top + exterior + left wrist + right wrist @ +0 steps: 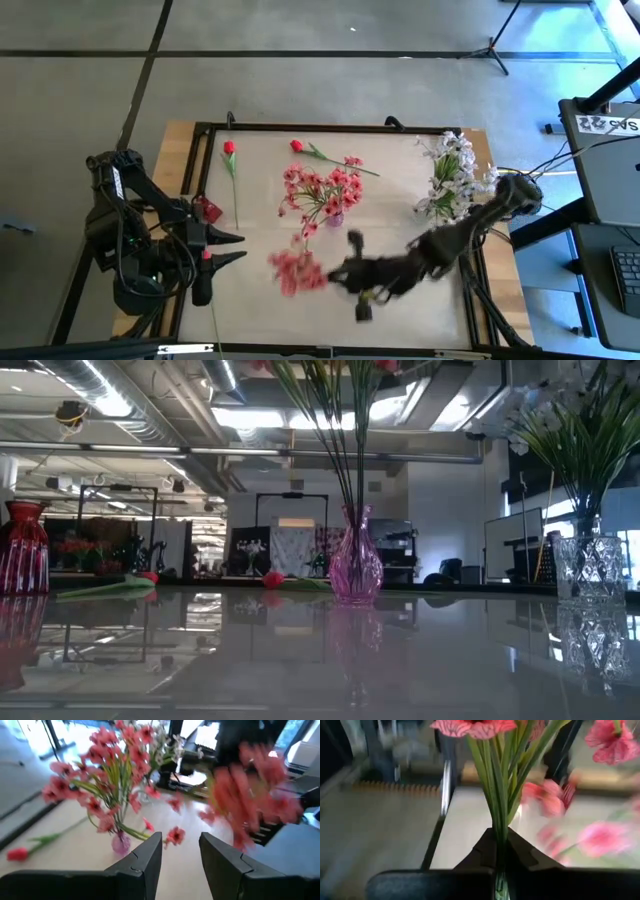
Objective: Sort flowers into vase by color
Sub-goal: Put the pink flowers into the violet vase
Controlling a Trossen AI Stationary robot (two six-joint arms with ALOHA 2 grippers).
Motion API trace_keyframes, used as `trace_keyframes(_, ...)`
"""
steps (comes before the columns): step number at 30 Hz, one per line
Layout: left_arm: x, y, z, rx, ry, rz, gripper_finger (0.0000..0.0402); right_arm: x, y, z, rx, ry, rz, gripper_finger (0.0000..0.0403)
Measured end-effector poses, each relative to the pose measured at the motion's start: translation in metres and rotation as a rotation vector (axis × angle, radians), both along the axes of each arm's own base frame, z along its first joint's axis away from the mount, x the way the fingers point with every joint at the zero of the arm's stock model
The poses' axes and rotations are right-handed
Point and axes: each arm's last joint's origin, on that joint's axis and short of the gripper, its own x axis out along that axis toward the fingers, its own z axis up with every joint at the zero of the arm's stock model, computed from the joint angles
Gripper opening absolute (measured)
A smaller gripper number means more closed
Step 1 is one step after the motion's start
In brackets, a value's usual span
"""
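Your right claw (501,851) is clamped on pink flowers (492,785).
Your left claw (180,851) stands apart, empty, near the worktop (400,200) edge.

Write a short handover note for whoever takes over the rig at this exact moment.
Right end effector: shut on a pink flower spray, near the table's front centre.
Left end effector: open, empty, waiting at the left edge.
Done: pink sprays stand in the purple vase; white sprays in the clear vase.
Left: vase the held pink spray; two red buds lie at the back of the table; the red vase appears empty.
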Motion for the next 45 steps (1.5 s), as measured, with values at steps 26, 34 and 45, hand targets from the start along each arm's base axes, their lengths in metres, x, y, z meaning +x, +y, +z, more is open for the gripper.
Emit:
trace_keyframes(26, 0.035, 0.042, 0.002, 0.055, -0.077, 0.308, 0.0130, -0.040, -0.155, -0.010, -0.275, -0.675, 0.574, 0.0007)
trace_keyframes(34, 0.040, 0.058, -0.002, 0.060, -0.049, 0.393, 0.0130, -0.042, -0.179, -0.018, -0.301, -0.695, 0.628, 0.0007)
trace_keyframes(45, 0.055, 0.095, -0.005, 0.111, 0.004, 0.550, 0.0130, -0.062, -0.210, -0.041, -0.265, -0.795, 0.461, 0.0007)
